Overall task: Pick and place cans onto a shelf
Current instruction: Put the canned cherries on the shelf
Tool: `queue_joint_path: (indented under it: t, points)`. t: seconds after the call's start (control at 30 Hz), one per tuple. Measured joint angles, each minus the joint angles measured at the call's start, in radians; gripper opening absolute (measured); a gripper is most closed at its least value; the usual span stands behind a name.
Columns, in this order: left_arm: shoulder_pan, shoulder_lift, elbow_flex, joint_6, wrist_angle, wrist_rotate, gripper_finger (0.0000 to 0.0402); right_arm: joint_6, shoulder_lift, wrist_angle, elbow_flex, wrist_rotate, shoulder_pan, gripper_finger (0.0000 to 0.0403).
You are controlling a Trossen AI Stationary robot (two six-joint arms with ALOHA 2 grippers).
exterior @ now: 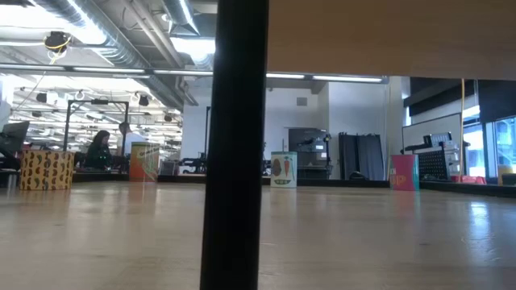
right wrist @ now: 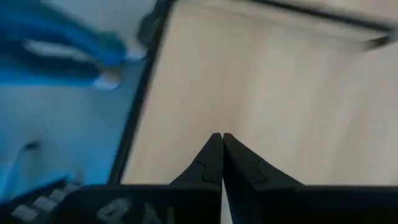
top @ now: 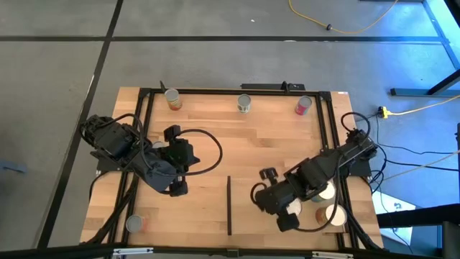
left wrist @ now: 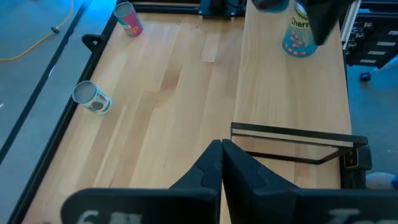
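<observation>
We see 3 small upright cans (top: pixel 244 104) along the table's far edge, and both the left gripper (left wrist: pixel 221 155) and right gripper (right wrist: pixel 217 149) clenched, empty. Our right arm crowds white-topped tins (top: pixel 325 193) and risks toppling them.

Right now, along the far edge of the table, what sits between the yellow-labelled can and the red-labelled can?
In the high view, one green-and-white labelled can stands between the yellow-labelled can and the red-labelled can; otherwise bare wood.
</observation>
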Motion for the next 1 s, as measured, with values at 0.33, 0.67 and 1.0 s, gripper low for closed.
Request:
queue_joint_path:
  t: [0.33, 0.67, 1.0]
  points:
    - [0.000, 0.000, 0.000, 0.000, 0.000, 0.002, 0.0000, 0.202, -0.017, -0.215, 0.127, 0.177, -0.019, 0.0006]
    - [0.000, 0.000, 0.000, 0.001, 0.000, 0.021, 0.0000, 0.230, -0.036, -0.222, -0.060, 0.113, -0.019, 0.0006]
    - [0.000, 0.000, 0.000, 0.003, 0.000, 0.023, 0.0000, 0.229, -0.042, -0.220, -0.086, 0.014, -0.017, 0.0006]
